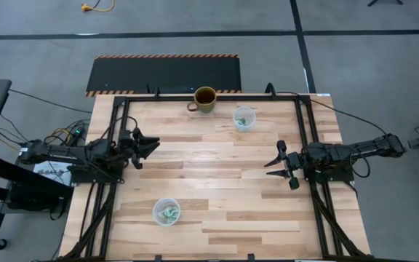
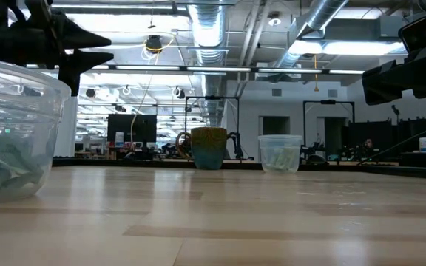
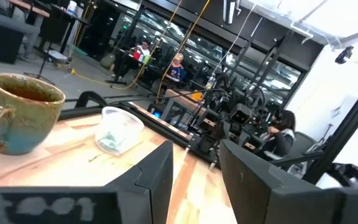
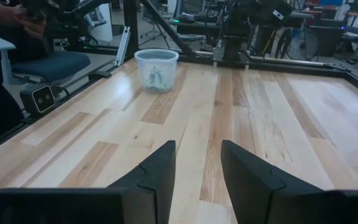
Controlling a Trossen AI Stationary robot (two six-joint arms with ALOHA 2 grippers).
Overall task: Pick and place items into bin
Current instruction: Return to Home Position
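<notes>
Left gripper [image 1: 150, 151] hangs over the left side of the table [image 1: 217, 182], clear of the wood. I read it as spread apart and empty: in its own wrist view the two dark fingers [image 3: 157, 180] stand with a plain gap between them and nothing in it. Right gripper [image 1: 270, 169] sits opposite, over the right side, pointing back toward the left arm. It is likewise parted and holds nothing; its wrist view shows only planks between its fingers [image 4: 247, 177]. The two grippers are well apart, with bare board between them. Every one of the pale green pieces that I can see lies inside a clear bin. One pale green cluster sits in the near bin [image 1: 156, 207], which stands toward the front edge, nearer the left arm. A second cluster sits in the far bin [image 1: 234, 115], toward the back edge. I cannot count the pieces in either. An olive mug [image 1: 205, 99] with a dark inside stands upright at the back edge, its handle toward the left arm. The far bin stands near it, on the right arm's side, and the two do not touch. A black mat [image 1: 166, 73] with striped edging lies on the floor beyond the table. A seated person [image 3: 281, 133] shows in the room behind.
</notes>
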